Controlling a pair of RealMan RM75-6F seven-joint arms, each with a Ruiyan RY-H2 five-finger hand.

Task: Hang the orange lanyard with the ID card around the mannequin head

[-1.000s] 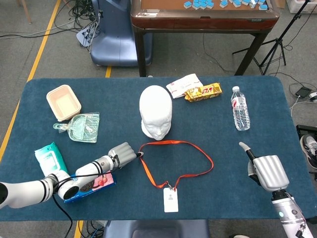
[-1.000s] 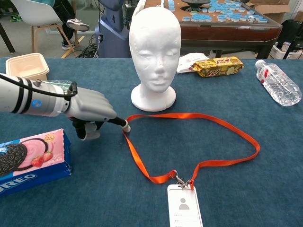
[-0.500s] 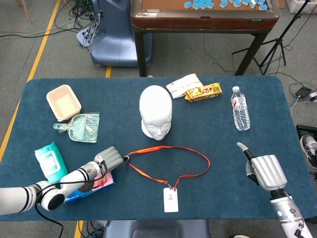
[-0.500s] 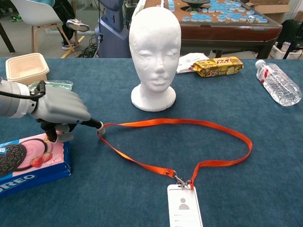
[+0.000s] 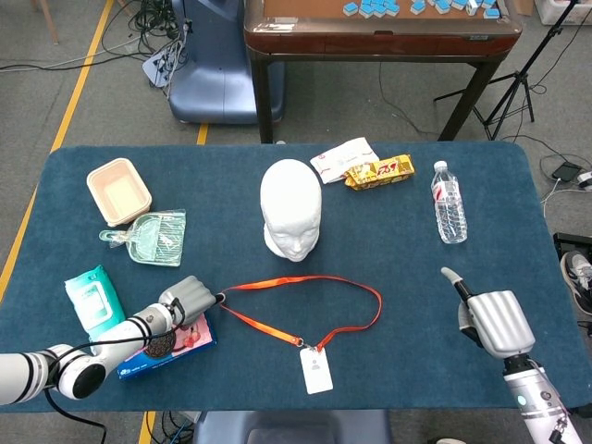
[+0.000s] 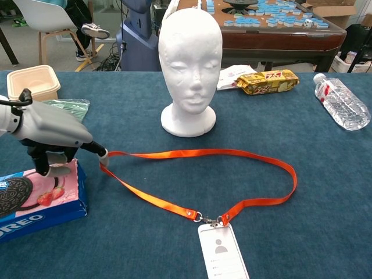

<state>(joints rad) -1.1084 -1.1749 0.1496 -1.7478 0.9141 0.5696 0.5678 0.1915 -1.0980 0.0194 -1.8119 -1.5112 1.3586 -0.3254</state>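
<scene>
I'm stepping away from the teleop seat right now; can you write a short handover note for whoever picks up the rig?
Left hand: a fingertip pinches or hooks the left end of the orange lanyard, beside the Oreo box.
Right hand: holds nothing, low over the table's right front, fingers mostly together.
The lanyard lies flat on the table in a wide loop in front of the mannequin head, ID card nearest the robot.
Done: strap caught at one end.
Left: lift the loop, spread it, lower it over the upright head.

Head cam: high, looks down. Chest cam: low, close, level.
</scene>
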